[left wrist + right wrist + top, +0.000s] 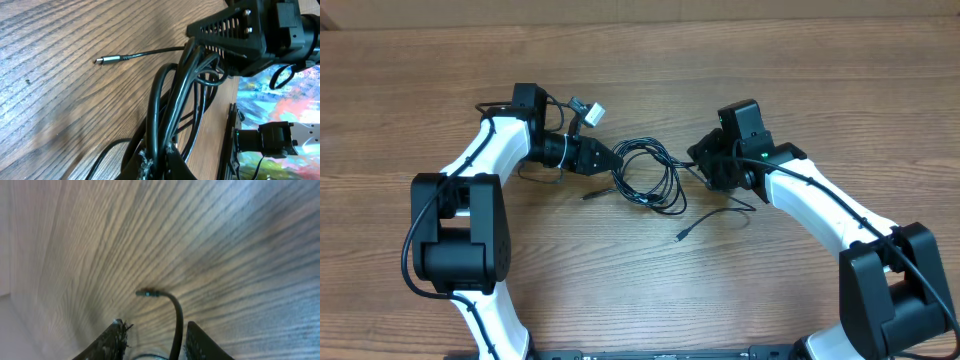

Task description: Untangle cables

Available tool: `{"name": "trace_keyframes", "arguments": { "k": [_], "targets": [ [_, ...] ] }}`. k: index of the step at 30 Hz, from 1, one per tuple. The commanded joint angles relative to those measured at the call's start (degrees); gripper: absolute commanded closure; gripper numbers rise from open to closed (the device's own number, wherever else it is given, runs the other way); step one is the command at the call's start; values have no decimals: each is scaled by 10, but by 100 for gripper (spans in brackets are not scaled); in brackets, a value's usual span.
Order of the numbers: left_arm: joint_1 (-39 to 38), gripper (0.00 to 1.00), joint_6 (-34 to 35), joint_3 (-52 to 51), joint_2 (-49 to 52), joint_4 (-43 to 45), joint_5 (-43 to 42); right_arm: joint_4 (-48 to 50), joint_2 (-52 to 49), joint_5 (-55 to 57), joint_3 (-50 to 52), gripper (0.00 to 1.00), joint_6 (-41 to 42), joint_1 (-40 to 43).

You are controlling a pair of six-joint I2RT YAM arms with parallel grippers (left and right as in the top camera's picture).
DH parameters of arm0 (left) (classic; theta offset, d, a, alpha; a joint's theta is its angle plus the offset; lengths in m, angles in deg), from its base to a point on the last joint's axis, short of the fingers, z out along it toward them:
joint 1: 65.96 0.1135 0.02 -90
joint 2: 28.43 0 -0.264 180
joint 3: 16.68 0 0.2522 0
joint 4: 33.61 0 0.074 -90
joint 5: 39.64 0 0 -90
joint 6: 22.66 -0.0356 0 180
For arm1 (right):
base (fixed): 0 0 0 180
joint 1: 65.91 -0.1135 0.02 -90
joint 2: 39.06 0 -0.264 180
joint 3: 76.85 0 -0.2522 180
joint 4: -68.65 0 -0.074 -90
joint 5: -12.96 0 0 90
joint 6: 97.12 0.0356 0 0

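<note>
Left tool (157,158) is pressed together on the cables (167,100), pinching several strands. Right tool (156,330) stands spread, one strand rising between its fingers, nearer one of them. Cables hang looped above the bench (800,70) between both tools, a plug (104,60) lying off to one side.

Both arms fold inward, elbows out, wrists low, tips facing each other. Left claw (608,160) is pinched tight on the cables (648,175). Right claw (704,166): fingers (114,339) parted.
</note>
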Motion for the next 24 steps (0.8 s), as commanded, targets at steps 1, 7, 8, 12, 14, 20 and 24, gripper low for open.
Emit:
{"name": "trace_keyframes", "arguments": {
  "k": [1, 7, 8, 12, 14, 20, 24],
  "targets": [
    [-1, 92, -12, 9, 4, 1, -26, 12, -6, 33, 5, 63, 3, -3],
    [-1, 92, -12, 9, 4, 1, -26, 22, -30, 9, 5, 64, 5, -3],
    [-1, 92, -12, 9, 4, 1, -26, 23, -34, 2, 5, 64, 5, -3],
    [-1, 92, -12, 9, 4, 1, -26, 28, -49, -14, 5, 64, 4, -3],
    [-1, 92, -12, 9, 4, 1, -26, 29, -49, -10, 5, 67, 4, -3],
    [-1, 92, -12, 9, 4, 1, -26, 41, -47, -6, 5, 96, -23, 2],
    [-1, 92, -12, 9, 4, 1, -26, 67, -21, -3, 5, 96, -71, 3]
  ]
}}
